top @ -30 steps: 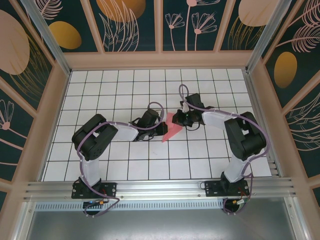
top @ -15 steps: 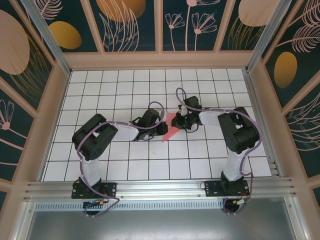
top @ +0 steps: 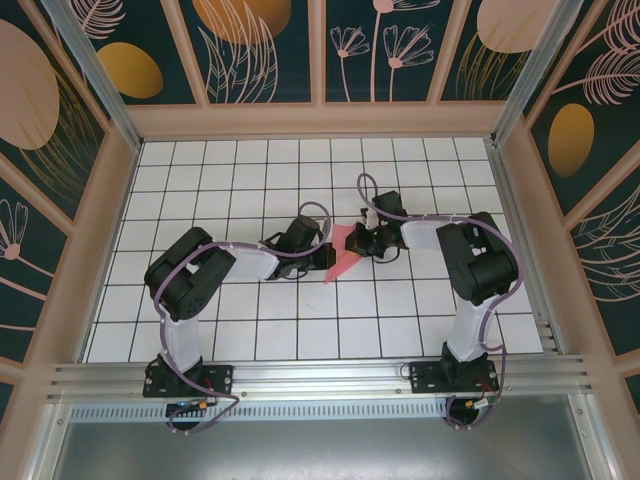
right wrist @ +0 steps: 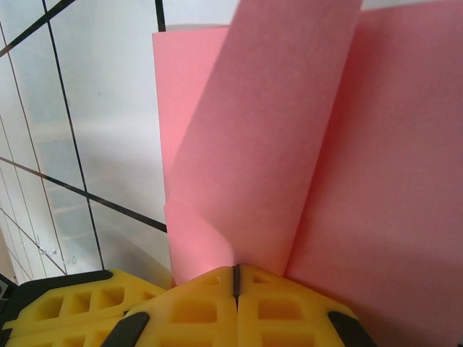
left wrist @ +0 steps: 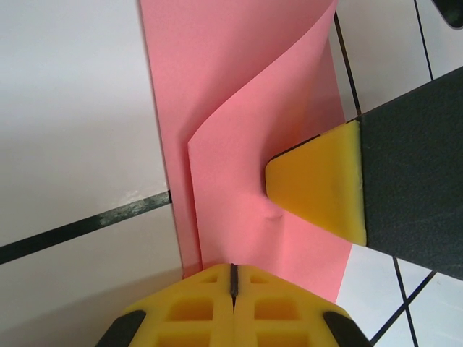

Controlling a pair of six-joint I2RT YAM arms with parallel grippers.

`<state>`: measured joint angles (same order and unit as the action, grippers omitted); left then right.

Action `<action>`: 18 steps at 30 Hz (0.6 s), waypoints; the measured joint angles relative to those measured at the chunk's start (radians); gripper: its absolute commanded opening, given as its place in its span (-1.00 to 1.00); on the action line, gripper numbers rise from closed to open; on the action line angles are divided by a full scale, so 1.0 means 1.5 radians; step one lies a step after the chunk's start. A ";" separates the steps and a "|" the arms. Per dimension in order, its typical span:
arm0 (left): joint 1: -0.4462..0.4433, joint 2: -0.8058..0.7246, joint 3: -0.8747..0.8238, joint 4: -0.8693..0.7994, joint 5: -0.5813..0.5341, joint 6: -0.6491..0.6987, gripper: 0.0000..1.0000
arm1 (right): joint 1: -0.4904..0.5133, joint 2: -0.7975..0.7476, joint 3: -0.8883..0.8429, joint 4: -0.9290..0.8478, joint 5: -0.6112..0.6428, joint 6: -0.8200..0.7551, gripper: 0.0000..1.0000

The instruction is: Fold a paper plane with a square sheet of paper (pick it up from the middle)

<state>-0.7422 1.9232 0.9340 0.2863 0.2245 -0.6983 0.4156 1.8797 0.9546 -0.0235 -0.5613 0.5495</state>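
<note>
The pink-red sheet of paper (top: 345, 263) lies folded near the middle of the white grid table (top: 250, 330), with a point toward the near left. My left gripper (top: 323, 253) meets it from the left and my right gripper (top: 357, 244) from the right. In the left wrist view the shut yellow tips of the left gripper (left wrist: 233, 278) rest on the paper (left wrist: 239, 108), where one layer curls up, and the right gripper's yellow fingertip (left wrist: 318, 188) presses the paper from the right. In the right wrist view the shut right gripper (right wrist: 236, 278) sits at the foot of a raised flap of paper (right wrist: 275, 130).
Wooden walls with dark floral panels (top: 320, 50) enclose the table on three sides. A metal rail (top: 320, 375) with both arm bases runs along the near edge. The left gripper's yellow fingers (right wrist: 58, 307) sit low left in the right wrist view.
The right arm's elbow has swung left and its wrist has turned over the paper. The left arm and the paper have hardly moved.
</note>
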 measured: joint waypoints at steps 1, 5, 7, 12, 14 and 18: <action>0.000 -0.001 0.004 -0.005 -0.001 0.002 -0.94 | 0.002 -0.001 -0.001 0.003 0.003 0.004 -0.92; 0.000 -0.015 0.006 -0.015 -0.011 0.002 -0.90 | 0.014 -0.009 -0.013 0.022 0.025 0.023 -0.92; 0.000 -0.033 0.006 -0.014 -0.020 0.001 -0.90 | 0.023 -0.015 -0.021 0.032 0.038 0.035 -0.92; 0.000 -0.066 0.006 -0.009 -0.036 -0.002 -0.92 | 0.037 -0.022 -0.033 0.048 0.052 0.057 -0.92; 0.000 -0.066 0.005 -0.004 -0.034 -0.003 -0.93 | 0.040 -0.024 -0.035 0.049 0.056 0.062 -0.92; 0.000 -0.063 0.002 -0.001 -0.021 -0.008 -0.97 | 0.042 -0.025 -0.035 0.049 0.060 0.067 -0.92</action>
<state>-0.7422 1.8286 0.9367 0.2844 0.1925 -0.7097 0.4782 1.8416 0.9020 0.0505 -0.4717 0.6498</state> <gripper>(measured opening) 0.066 0.059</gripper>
